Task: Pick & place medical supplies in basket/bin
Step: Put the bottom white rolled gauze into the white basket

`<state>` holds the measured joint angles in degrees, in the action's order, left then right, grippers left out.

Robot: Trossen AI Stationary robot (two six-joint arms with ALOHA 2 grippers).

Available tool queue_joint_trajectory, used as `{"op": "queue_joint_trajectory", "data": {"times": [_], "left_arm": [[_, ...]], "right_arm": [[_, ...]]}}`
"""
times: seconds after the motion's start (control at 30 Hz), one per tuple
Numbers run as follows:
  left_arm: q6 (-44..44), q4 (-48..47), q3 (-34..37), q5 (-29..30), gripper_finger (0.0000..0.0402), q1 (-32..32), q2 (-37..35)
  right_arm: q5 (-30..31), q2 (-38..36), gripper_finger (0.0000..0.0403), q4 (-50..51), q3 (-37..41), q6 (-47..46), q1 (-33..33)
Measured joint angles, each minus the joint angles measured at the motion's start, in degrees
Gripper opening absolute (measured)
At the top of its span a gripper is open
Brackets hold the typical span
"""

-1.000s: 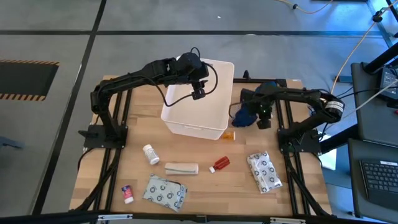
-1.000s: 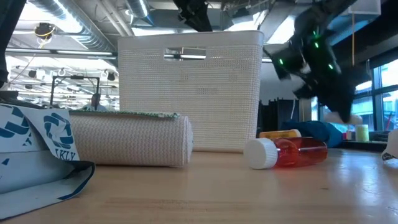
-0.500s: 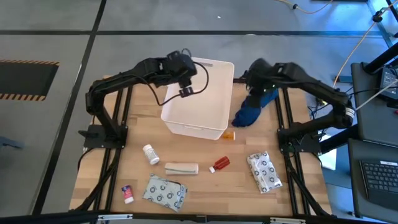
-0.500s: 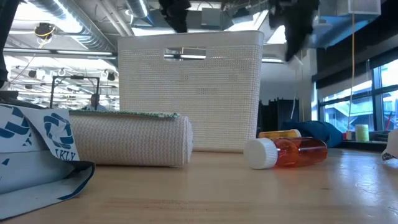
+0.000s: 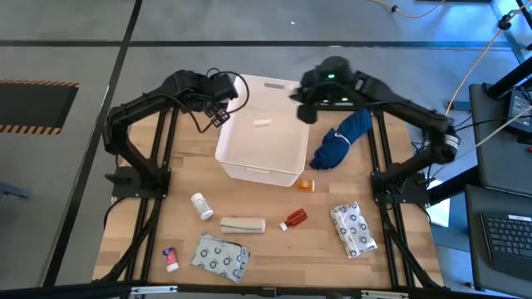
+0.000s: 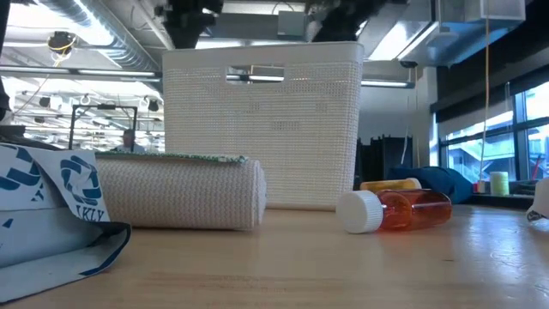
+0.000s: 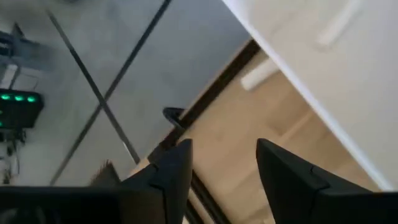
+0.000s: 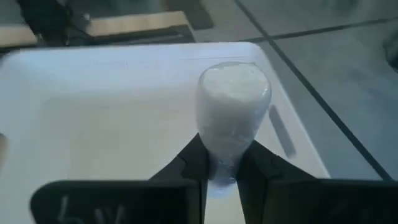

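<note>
White tub (image 5: 264, 133) sits right under my right claw (image 8: 221, 163), which pinches a clear packet (image 8: 232, 109) pointing away over it. My left claw (image 7: 221, 165), spread and empty, waits beside the tub.

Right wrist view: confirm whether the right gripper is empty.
No: the right gripper is shut on a clear white-filled packet, above the white bin.

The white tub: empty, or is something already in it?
Not empty. The high view shows one small white item lying on the floor of the white tub; the right gripper holds a clear white-filled container above it.
</note>
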<state>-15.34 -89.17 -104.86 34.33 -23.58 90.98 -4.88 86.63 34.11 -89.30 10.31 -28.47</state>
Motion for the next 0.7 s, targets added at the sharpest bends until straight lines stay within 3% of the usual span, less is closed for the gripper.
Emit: {"op": "queue_joint_trajectory", "data": {"times": [0.17,0.37,0.6,0.7], "left_arm": [[-1.0,0.5,10.1,-4.7,0.0171,-1.9,0.0],[-1.6,5.6,21.5,-12.6,0.0171,-3.2,-0.4],[-1.9,10.8,22.8,-24.4,0.0171,-2.3,-0.1],[-2.0,12.1,21.9,-23.4,0.0171,-1.2,0.0]], "right_arm": [[-0.2,7.2,0.0057,-4.9,-0.1,2.1,0.7],[-0.2,16.3,0.0057,-0.1,-5.8,3.6,0.7],[1.5,25.4,0.0057,11.5,-13.2,11.4,0.7],[4.9,28.2,0.0057,14.9,-14.9,15.9,0.7]]}}
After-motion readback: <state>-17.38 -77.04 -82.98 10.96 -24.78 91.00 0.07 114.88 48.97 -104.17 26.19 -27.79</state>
